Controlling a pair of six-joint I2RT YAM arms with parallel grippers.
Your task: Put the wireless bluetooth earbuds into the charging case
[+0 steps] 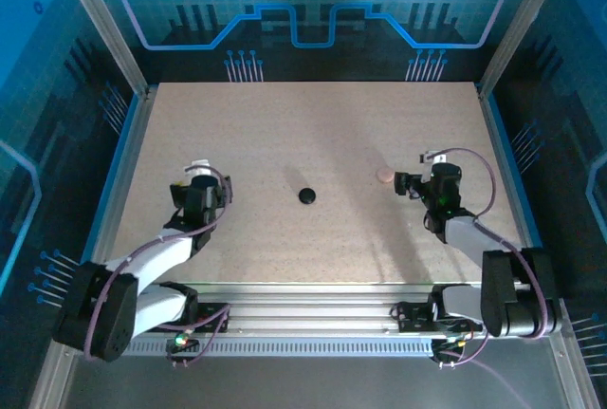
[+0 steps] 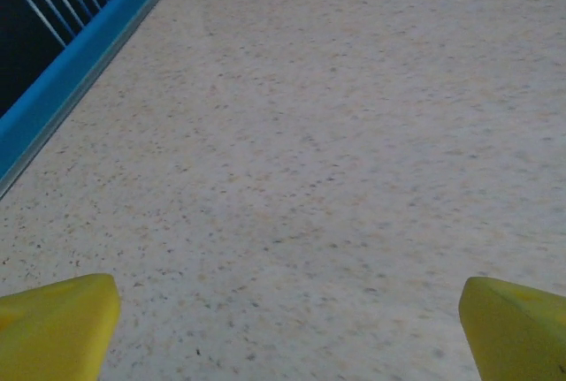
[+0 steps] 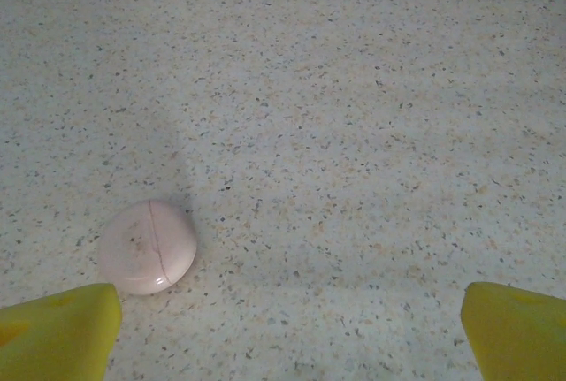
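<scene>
My top cam sits high above and behind both arm bases, looking down on the whole table (image 1: 313,124). Left wrist cam rides low, facing out across the speckled top toward the blue edge rail (image 2: 62,89), its yellow fingertips (image 2: 53,323) in the bottom corners. Right wrist cam is just as close; the pale round case (image 3: 146,247) it sees is, I think, the one beside that arm up top.

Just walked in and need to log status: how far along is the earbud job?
Done: unclear. The pink charging case lies shut near the right gripper, and the black case sits to its left. Whether either holds earbuds I cannot tell. In hand: nothing, since the left gripper and right gripper are open and empty. Left: possibly every insertion, if the cases are empty.
</scene>
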